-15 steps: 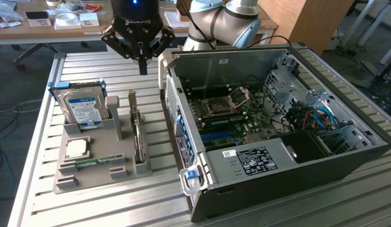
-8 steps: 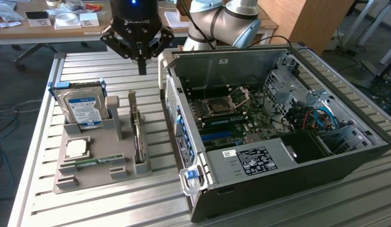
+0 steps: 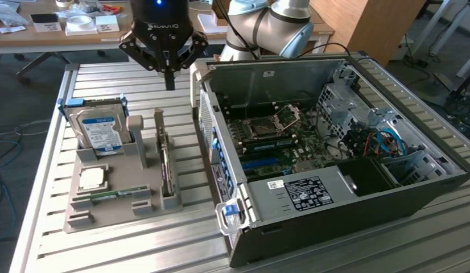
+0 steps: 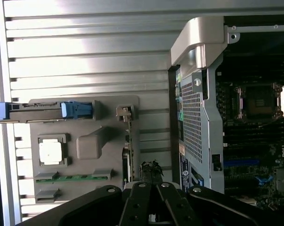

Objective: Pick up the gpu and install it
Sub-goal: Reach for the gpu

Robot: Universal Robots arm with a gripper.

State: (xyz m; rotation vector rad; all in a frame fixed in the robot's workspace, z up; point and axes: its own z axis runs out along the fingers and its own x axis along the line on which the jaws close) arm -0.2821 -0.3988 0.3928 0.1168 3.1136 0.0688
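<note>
A grey moulded plastic tray (image 3: 117,165) holds, in the exterior view, a silver hard drive with a blue-white label (image 3: 98,129) upright at its 11 o'clock corner. A square silver processor chip (image 3: 93,178) sits at 8 o'clock and a slim green RAM stick (image 3: 114,195) at 7 o'clock. The gpu (image 3: 166,165), a thin green card on edge, stands along the 3 o'clock side. The open black computer case (image 3: 273,79), at 3 o'clock of the tray, contains a green motherboard (image 3: 288,142). The black gripper (image 3: 169,82) hangs with its fingers (image 4: 151,172) pressed together on nothing. The gpu stands at their 6 o'clock, apart.
</note>
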